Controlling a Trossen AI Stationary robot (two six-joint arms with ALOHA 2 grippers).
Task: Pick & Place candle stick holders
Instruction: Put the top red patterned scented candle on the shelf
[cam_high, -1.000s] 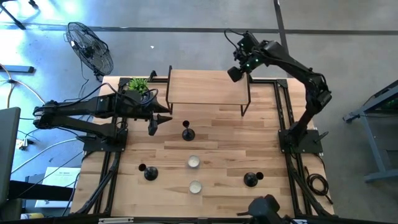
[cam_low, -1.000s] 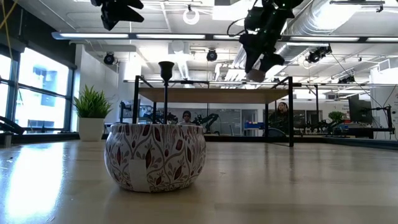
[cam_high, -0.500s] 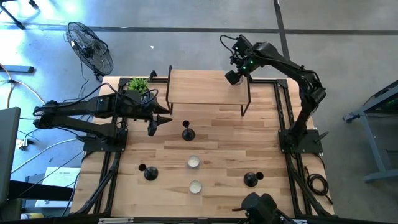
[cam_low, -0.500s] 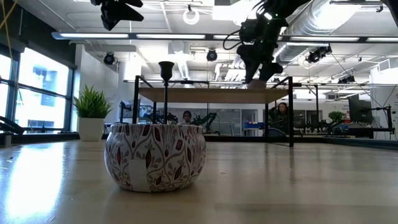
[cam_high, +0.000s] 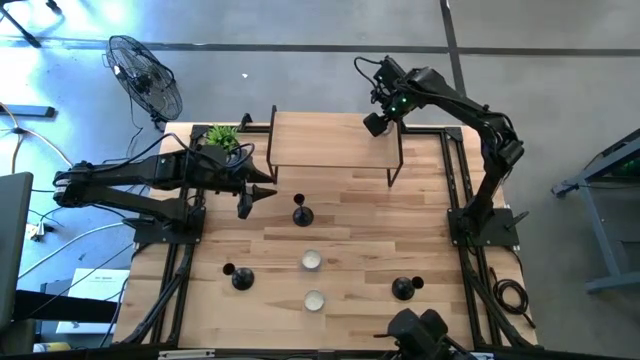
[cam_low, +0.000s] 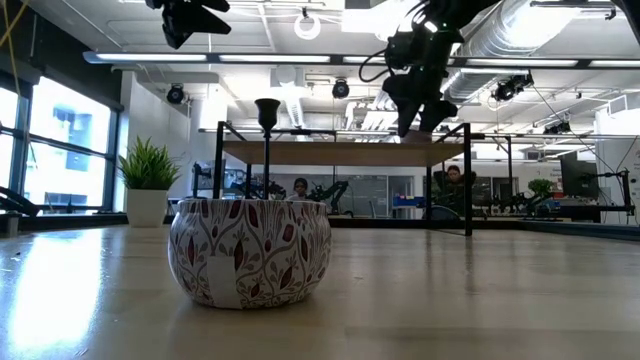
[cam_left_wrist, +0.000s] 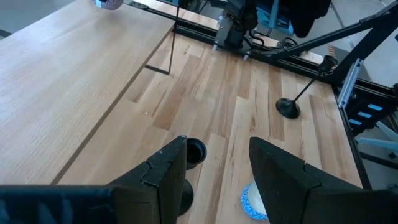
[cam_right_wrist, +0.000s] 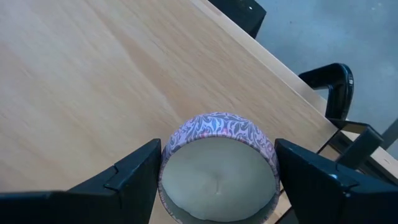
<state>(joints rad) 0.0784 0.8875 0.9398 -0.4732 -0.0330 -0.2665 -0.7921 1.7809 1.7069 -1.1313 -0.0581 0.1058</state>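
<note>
Three black candle stick holders stand on their round bases on the table: one mid-table (cam_high: 301, 213), one near left (cam_high: 240, 278), one near right (cam_high: 403, 288). Two tealight cups (cam_high: 311, 261) (cam_high: 314, 300) sit between them. My right gripper (cam_high: 375, 124) is over the far right corner of the raised wooden shelf (cam_high: 320, 140), shut on a third, patterned tealight cup (cam_right_wrist: 217, 177). My left gripper (cam_high: 246, 203) hangs open above the table, left of the mid-table holder (cam_left_wrist: 194, 151), with nothing between its fingers. My right gripper pinches the patterned cup's round side wall (cam_right_wrist: 169, 149) between its two fingers, one on each opposite side. The fingers (cam_right_wrist: 134, 177) come steeply from above. The cup sits level, its wax face up, at the shelf's corner; whether its bottom rests on the shelf I cannot tell.
A small potted plant (cam_high: 222, 135) stands at the shelf's far left corner and a fan (cam_high: 145, 75) stands on the floor beyond it. The shelf's thin black legs (cam_high: 399, 160) stand on the table. Black frame rails (cam_high: 455, 170) run along the table's sides.
My right gripper has sunk toward the shelf's far right corner with the cup, shifting slightly toward the table's left and tipping more steeply downward. It has kept still for the last half second.
</note>
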